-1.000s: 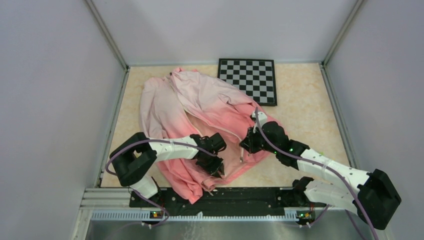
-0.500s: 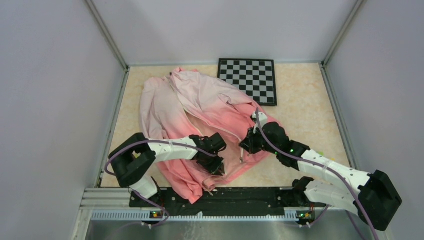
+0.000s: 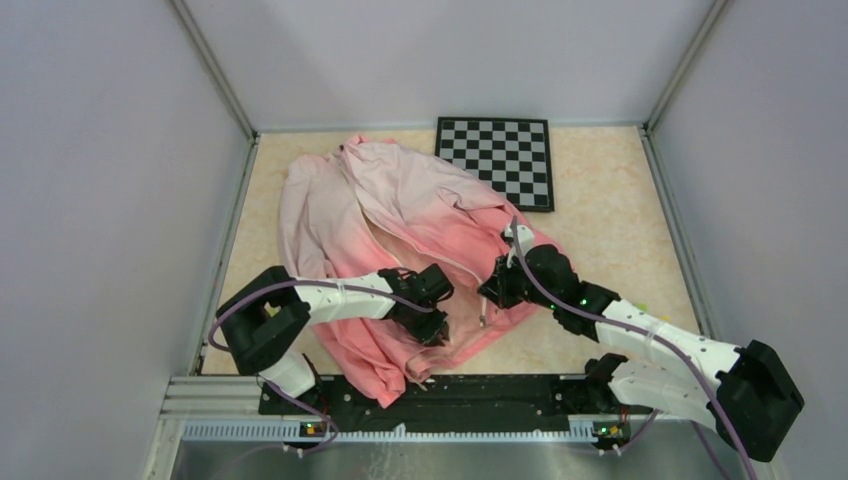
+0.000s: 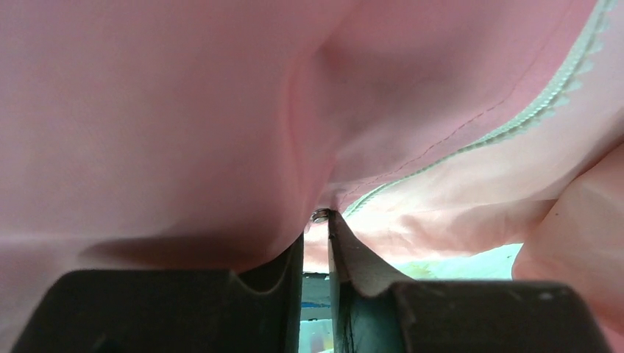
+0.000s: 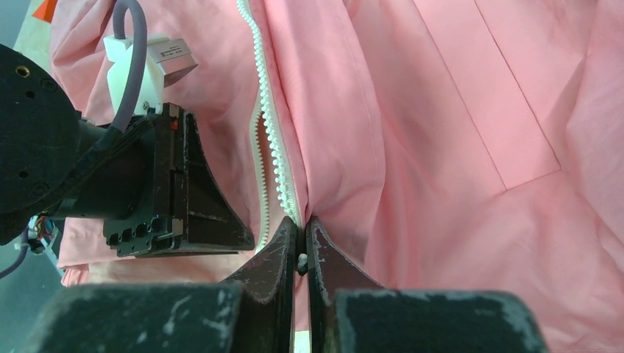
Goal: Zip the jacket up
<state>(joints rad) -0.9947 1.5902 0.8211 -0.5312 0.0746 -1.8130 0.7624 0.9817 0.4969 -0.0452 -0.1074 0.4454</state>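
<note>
Jacket (image 3: 400,215) lies crumpled on the table (image 3: 620,230), left of centre. The pale collar is at the far end, the coral hem at the near edge. Left gripper (image 3: 432,326) sits low on the near hem. From its wrist camera I see the fingers (image 4: 283,257) nearly pressed together with only a thin slit between them, pinching jacket cloth at the tips (a small metal bit shows there; I cannot tell what it is). Zipper (image 5: 274,147) has white teeth in two rows lying side by side, running down the front between the two grippers. Right gripper (image 3: 487,298) is just right of it, its fingers all but closed and nipping the jacket edge at the foot of the teeth. Chessboard (image 3: 497,160) lies flat at the far side, right of centre, its near-left corner covered by the jacket.
</note>
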